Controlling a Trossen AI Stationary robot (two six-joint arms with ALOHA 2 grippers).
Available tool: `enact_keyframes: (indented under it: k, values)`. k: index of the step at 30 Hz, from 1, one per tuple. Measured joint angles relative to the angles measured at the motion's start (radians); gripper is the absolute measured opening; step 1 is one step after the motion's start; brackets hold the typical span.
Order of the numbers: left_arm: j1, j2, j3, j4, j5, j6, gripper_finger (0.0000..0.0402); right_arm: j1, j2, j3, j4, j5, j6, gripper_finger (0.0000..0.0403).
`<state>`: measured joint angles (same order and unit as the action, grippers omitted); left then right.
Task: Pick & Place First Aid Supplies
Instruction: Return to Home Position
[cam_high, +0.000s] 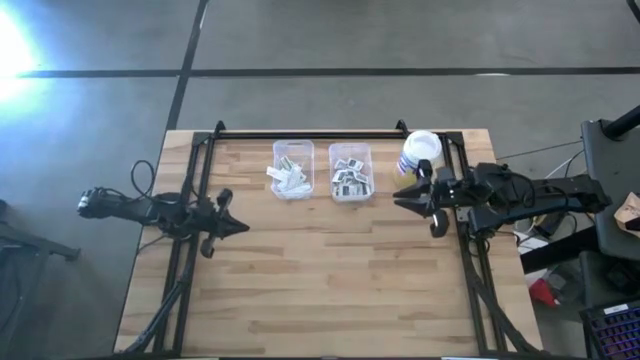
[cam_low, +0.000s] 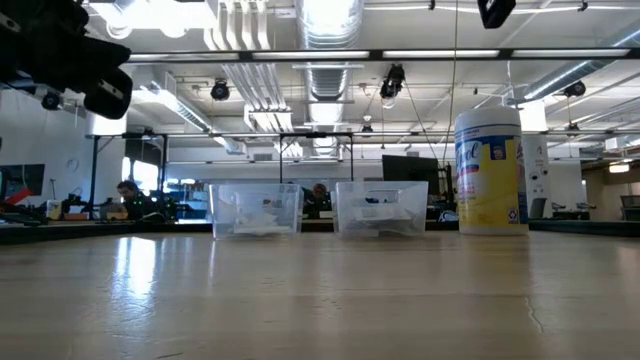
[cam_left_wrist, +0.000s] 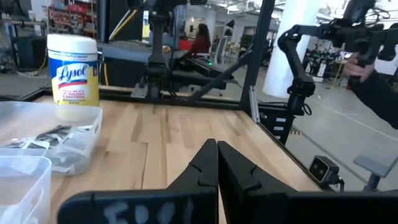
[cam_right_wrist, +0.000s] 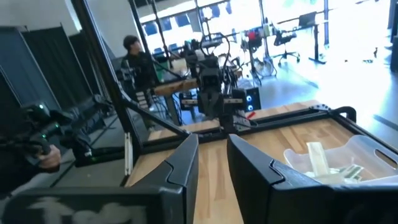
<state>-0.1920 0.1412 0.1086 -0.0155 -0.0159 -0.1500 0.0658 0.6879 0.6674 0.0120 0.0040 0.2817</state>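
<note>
The first aid supplies lie in two clear bins at the far middle of the table. The long pale strips are in the left bin (cam_high: 292, 168) (cam_right_wrist: 323, 163). The square printed packets are in the right bin (cam_high: 350, 172) (cam_left_wrist: 57, 140). In the low view both bins (cam_low: 255, 210) (cam_low: 381, 208) stand flat on the wood. My left gripper (cam_high: 243, 227) (cam_left_wrist: 216, 163) is shut and holds nothing; it points level toward the table's right, near the left edge. My right gripper (cam_high: 399, 203) (cam_right_wrist: 212, 167) is open and holds nothing. It points level toward the left, at the right edge beside the jar.
A white-lidded yellow jar of wipes (cam_high: 420, 152) (cam_low: 490, 172) (cam_left_wrist: 73, 76) stands at the far right corner, just beyond my right gripper. Black frame rails (cam_high: 310, 133) run along the far, left and right edges. Bare wood (cam_high: 320, 270) fills the middle and near half. People stand beyond the table.
</note>
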Motion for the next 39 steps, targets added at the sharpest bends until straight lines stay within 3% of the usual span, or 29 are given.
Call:
enact_keyframes:
  k: [10,18,33,39]
  values:
    - [0.0,-0.096,-0.093,0.024,0.002,0.019,0.0,0.0,-0.067,-0.072,0.028,0.0,-0.023,0.0066]
    - [0.0,-0.117,-0.1,0.042,0.002,0.021,0.0,0.0,-0.102,-0.102,0.028,0.0,-0.086,0.0074]
    - [0.0,-0.118,-0.1,0.037,-0.001,-0.025,0.0,0.0,-0.343,-0.287,0.025,0.005,-0.109,0.0087]
    - [0.0,-0.118,-0.101,0.035,-0.002,-0.031,0.0,-0.001,-0.413,-0.391,0.039,0.082,-0.101,0.0074]
